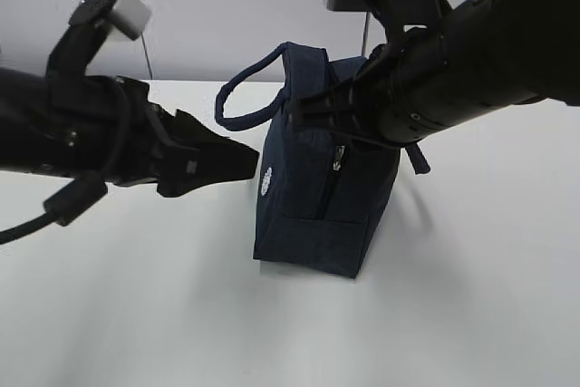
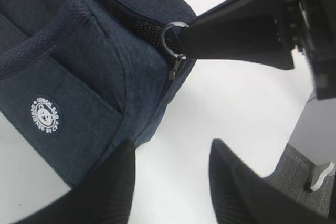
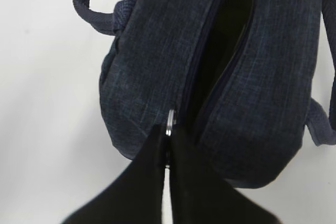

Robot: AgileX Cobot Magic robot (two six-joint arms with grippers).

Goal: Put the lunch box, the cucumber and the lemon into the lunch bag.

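while the woven navy lunch bag stands upright, the right end effector pinches its metal ring pull; the left end effector gapes.

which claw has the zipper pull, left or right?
The right claw: it's pinched shut on the metal ring pull at the end of the lunch bag. The left claw sits open beside the bag's logo side, holding nothing.
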